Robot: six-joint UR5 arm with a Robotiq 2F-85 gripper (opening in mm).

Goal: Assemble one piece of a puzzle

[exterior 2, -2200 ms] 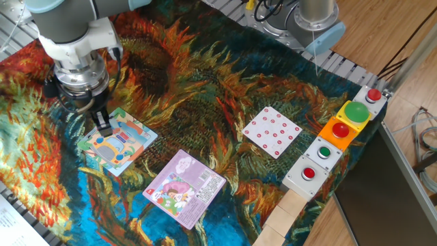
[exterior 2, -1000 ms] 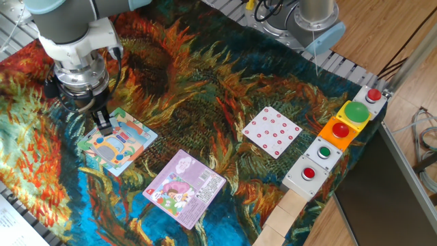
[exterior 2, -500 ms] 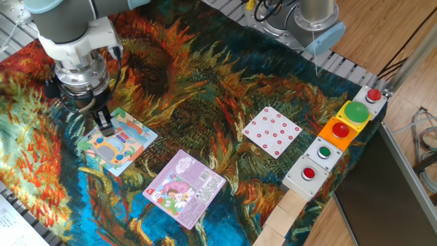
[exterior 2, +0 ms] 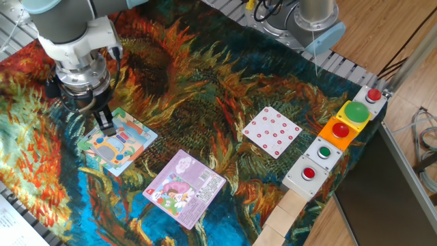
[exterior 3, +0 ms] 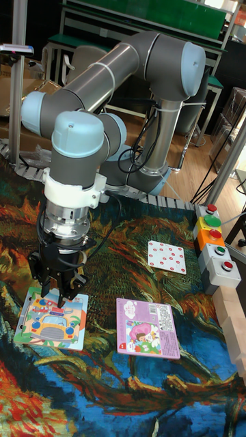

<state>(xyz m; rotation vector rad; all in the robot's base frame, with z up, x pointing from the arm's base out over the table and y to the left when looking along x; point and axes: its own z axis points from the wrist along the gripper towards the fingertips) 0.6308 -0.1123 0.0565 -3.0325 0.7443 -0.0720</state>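
The black two-finger tool (exterior 2: 104, 126) (exterior 3: 63, 298) points down onto the flat square pale-blue-and-green cartoon puzzle (exterior 2: 117, 142) (exterior 3: 52, 321) on the sunflower-patterned table (exterior 2: 205, 89). Its fingers stand close together above the board's far edge. Whether they pinch a piece, I cannot tell.

puzzle (exterior 2: 117, 142): pale blue/green, yellow vehicle | pink puzzle (exterior 2: 184, 188): purple-pink | card (exterior 2: 272, 131): white, red dots | cloth (exterior 2: 198, 82): orange-blue sunflowers

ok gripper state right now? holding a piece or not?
Gripper: fingers close together, tips above the top edge of the puzzle. Whether a piece is pinched between them cannot be told.
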